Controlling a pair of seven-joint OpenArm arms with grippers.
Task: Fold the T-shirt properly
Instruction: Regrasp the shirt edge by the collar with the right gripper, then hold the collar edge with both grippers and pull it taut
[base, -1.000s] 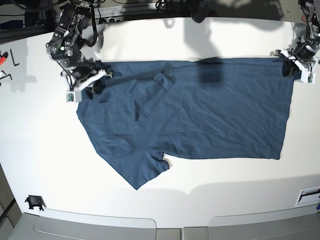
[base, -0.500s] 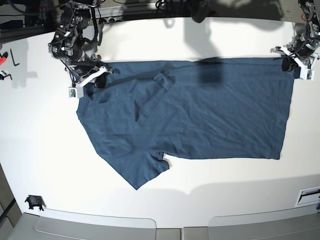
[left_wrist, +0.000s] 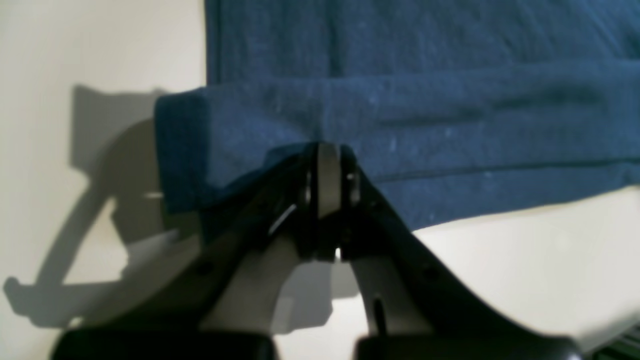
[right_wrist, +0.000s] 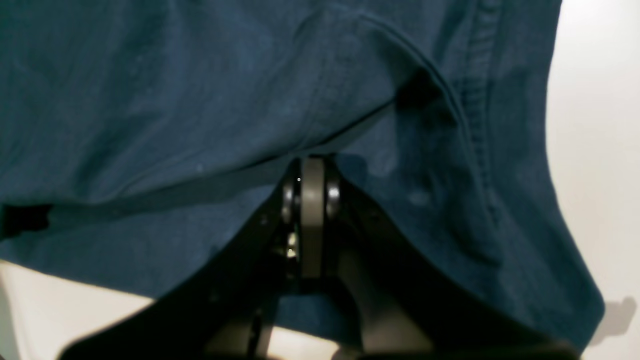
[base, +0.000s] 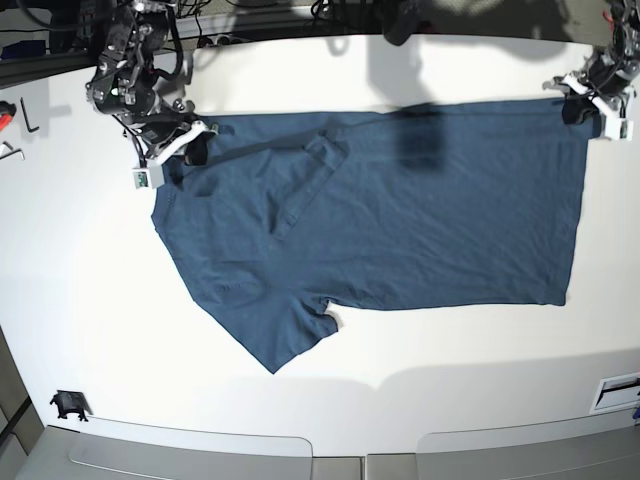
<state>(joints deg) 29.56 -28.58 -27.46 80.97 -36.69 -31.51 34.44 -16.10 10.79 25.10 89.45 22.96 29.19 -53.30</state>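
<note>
1. Shirt (base: 400, 210) spread flat on the white desk (base: 80, 300), filling the middle and reaching toward the far edge. Long axis running side to side across the desk, collar end toward the desk's left side in the base view, hem toward the right.
2. One sleeve sticking out toward the near edge, lower left of the body. Some fabric already doubled over near the collar end, a strip lying diagonally on top.
3. Right gripper (right_wrist: 312, 167) pinched tight on the shirt near the collar end, far-left corner of the cloth. Ribbed seam visible just beside it in the wrist view.
4. Left gripper (left_wrist: 327, 152) also clamped shut on fabric, at the far-right hem corner, with a small fold of cloth bunched over the tips.
5. Key bit for the next move: both grips sitting along the same far edge of the shirt, one at each end of the long axis, rest of the cloth lying toward the near edge from both tools.
6. Probably a pull of that far edge further away from the near side, both arms moving together. Neither arm nearer, each owning its own corner.
</note>
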